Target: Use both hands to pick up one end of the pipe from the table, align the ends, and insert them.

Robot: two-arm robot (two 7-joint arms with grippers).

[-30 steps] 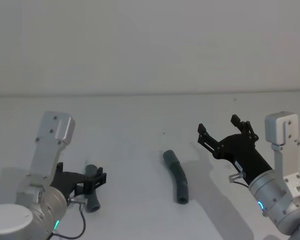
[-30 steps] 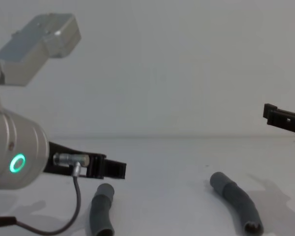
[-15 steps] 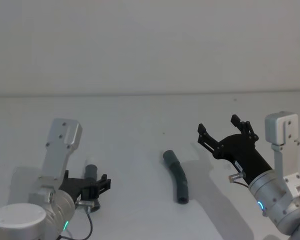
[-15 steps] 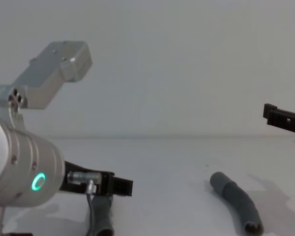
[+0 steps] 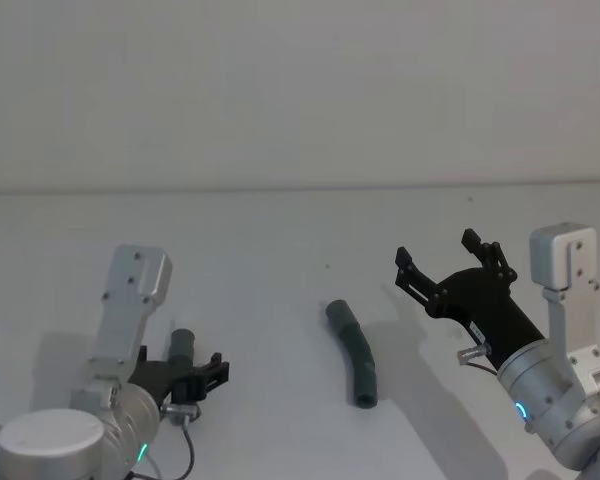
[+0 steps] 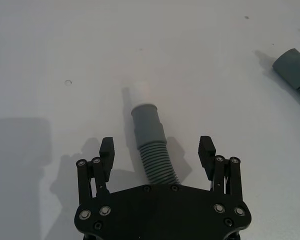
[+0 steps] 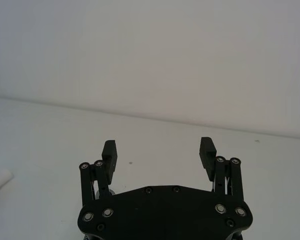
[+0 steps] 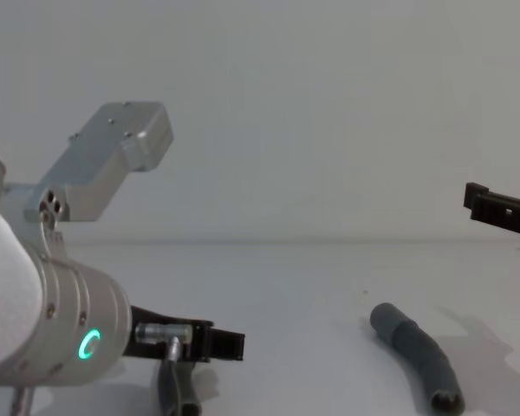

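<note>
Closest in, the left hand (image 6: 156, 150) is low over the worktop (image 5: 280, 250) with its fingers spread wide, gripping nothing yet. The first hose piece (image 6: 156, 162) sits right between them. This is the relation that counts: its long axis runs straight out along the hand's reach, so the fingers straddle the ribbed body, one on each side, neither touching. Just past the fingertips comes the smooth grey cuff (image 6: 147, 120), then the white tip (image 6: 140, 95) pointing away. To my eye a straight close takes it across the ribs.

Farther out, well apart to the right, the second hose piece (image 5: 355, 350) lies curved on the worktop, its open socket (image 5: 366, 400) at the near end. It's nearer the right hand (image 5: 438, 250), which hangs raised, fingers spread and empty, with that piece below and to its left.
</note>
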